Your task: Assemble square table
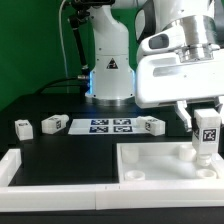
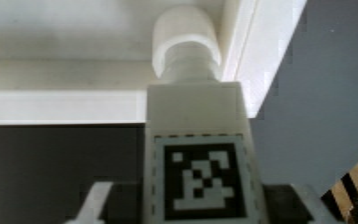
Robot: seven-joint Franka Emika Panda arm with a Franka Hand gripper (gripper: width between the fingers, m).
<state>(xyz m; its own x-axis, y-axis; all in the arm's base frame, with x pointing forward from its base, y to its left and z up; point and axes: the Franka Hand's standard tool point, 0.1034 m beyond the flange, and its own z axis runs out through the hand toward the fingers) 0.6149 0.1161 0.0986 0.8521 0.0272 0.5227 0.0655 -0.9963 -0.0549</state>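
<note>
The white square tabletop slab [image 1: 165, 168] lies at the front on the exterior view's right, its underside up. My gripper [image 1: 206, 128] is shut on a white tagged leg [image 1: 206, 135] and holds it upright over the slab's corner on the exterior view's right, its lower end at the slab's surface. In the wrist view the leg [image 2: 195, 150] fills the middle, its tag facing the camera, its far end at the slab [image 2: 69, 70]. Three more tagged legs lie behind: two [image 1: 22, 127] [image 1: 54, 124] on the exterior view's left, one [image 1: 151, 125] right of its centre.
The marker board [image 1: 105, 125] lies flat between the loose legs. A white L-shaped border rail [image 1: 20, 165] runs along the front and the exterior view's left. The robot base [image 1: 110, 70] stands at the back.
</note>
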